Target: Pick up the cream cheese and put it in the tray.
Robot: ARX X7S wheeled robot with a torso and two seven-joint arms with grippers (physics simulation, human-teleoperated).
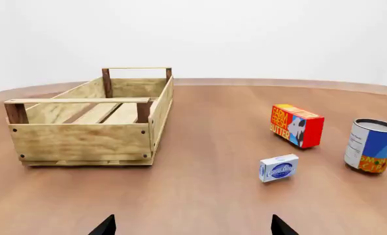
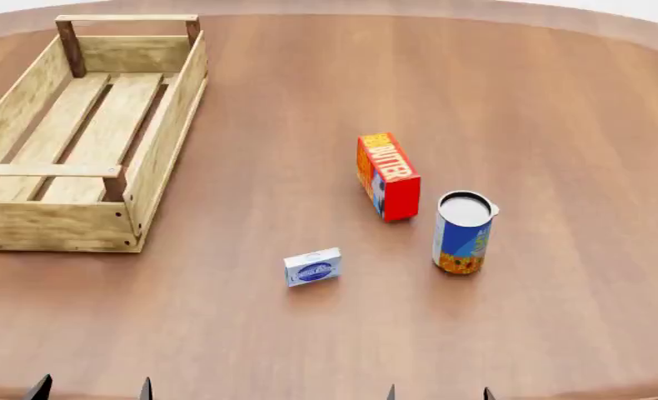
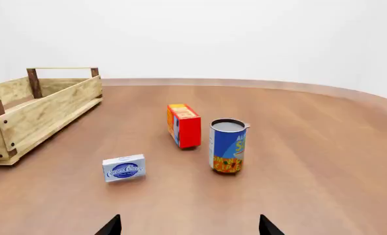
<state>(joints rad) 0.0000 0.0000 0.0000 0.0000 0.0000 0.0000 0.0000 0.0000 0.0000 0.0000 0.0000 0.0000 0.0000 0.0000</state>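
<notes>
The cream cheese (image 2: 312, 267) is a small white box with a blue oval logo, lying on the brown table in front of the butter box. It also shows in the left wrist view (image 1: 278, 168) and the right wrist view (image 3: 123, 168). The tray (image 2: 160, 133), a long light-wood slatted crate, stands at the far left; it is empty. It also shows in the left wrist view (image 1: 82, 141) and the right wrist view (image 3: 46, 115). My left gripper (image 2: 92, 388) and right gripper (image 2: 438, 392) sit at the near table edge, both open and empty, well short of the cream cheese.
A red-orange butter box (image 2: 388, 176) stands behind the cream cheese. A blue-orange can (image 2: 462, 232) stands to its right. The round wooden table (image 2: 551, 125) stretches away on all sides.
</notes>
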